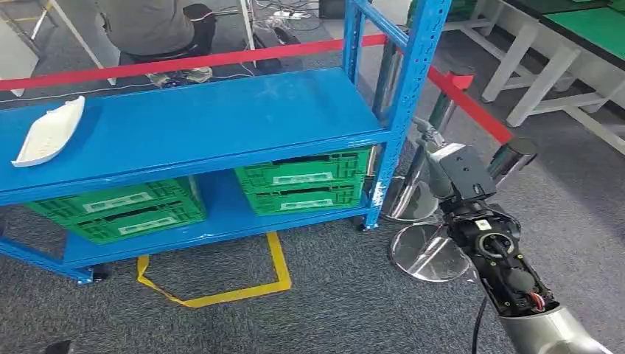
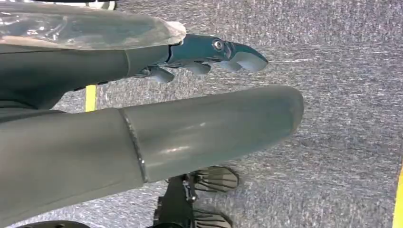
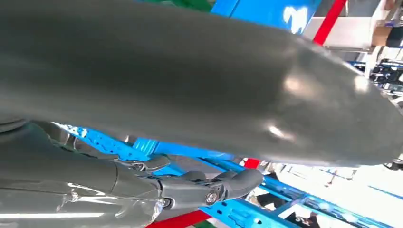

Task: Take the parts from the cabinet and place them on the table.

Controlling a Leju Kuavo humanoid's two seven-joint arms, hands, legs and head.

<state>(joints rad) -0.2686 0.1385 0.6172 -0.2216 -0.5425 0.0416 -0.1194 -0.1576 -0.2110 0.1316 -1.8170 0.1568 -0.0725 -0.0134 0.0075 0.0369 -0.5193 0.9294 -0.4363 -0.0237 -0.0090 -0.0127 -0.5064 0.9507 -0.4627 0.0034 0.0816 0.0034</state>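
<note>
A white, boat-shaped part [image 1: 48,133] lies on the top shelf of the blue cabinet rack [image 1: 221,118], near its left end. My right hand [image 1: 436,158] hangs in the air just past the rack's right post, far from the part. In the right wrist view its fingers [image 3: 209,187] are loosely stretched out with nothing in them, beside blue rack beams. My left hand [image 2: 204,54] hangs over grey carpet, fingers straight and holding nothing.
Green crates [image 1: 302,181] [image 1: 121,210] sit on the lower shelf. A red barrier tape [image 1: 472,103] and chrome stanchion bases [image 1: 427,254] stand right of the rack. Yellow floor tape [image 1: 221,295] lies in front. A person [image 1: 147,26] sits behind; green-topped tables [image 1: 582,37] stand far right.
</note>
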